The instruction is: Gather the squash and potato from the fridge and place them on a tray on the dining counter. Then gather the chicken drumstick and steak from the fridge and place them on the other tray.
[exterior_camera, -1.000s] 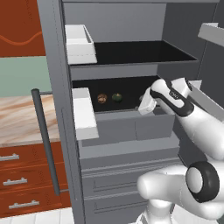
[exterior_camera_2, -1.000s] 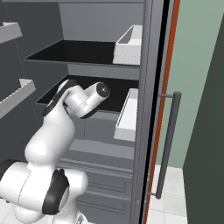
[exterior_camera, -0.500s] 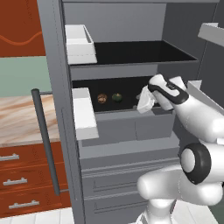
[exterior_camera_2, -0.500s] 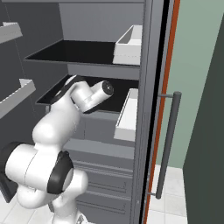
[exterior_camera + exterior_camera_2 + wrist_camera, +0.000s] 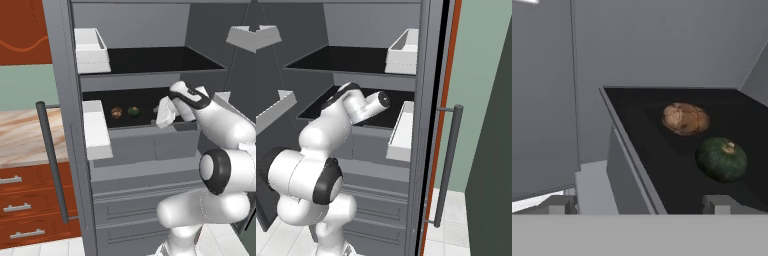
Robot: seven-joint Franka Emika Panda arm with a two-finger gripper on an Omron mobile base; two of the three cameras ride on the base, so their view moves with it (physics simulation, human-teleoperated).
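Observation:
The grey fridge [image 5: 65,75] stands open. On its lower black shelf the brown potato [image 5: 116,112] lies just left of the dark green squash [image 5: 133,111]. My gripper [image 5: 159,119] reaches in over the shelf's front edge, to the right of the squash and apart from it. In the hand view the potato [image 5: 685,119] lies farther off and the squash [image 5: 721,159] nearer, above the right fingertip [image 5: 719,204]. The gripper [image 5: 639,205] is open, with nothing between its fingers. In the right base view the arm [image 5: 356,107] hides the hand. The trays, dining counter, steak and chicken drumstick are out of view.
White door bins [image 5: 91,45] [image 5: 97,127] hang on the open left door, beside its long bar handle [image 5: 50,160]. An upper black shelf [image 5: 150,60] lies overhead and grey drawers [image 5: 150,150] sit below. A marbled wall counter [image 5: 20,135] over red-brown drawers stands left.
The hand has edged a little left along the lower shelf's front and the forearm has swung up. The potato and squash have not moved, and the jaws stay open.

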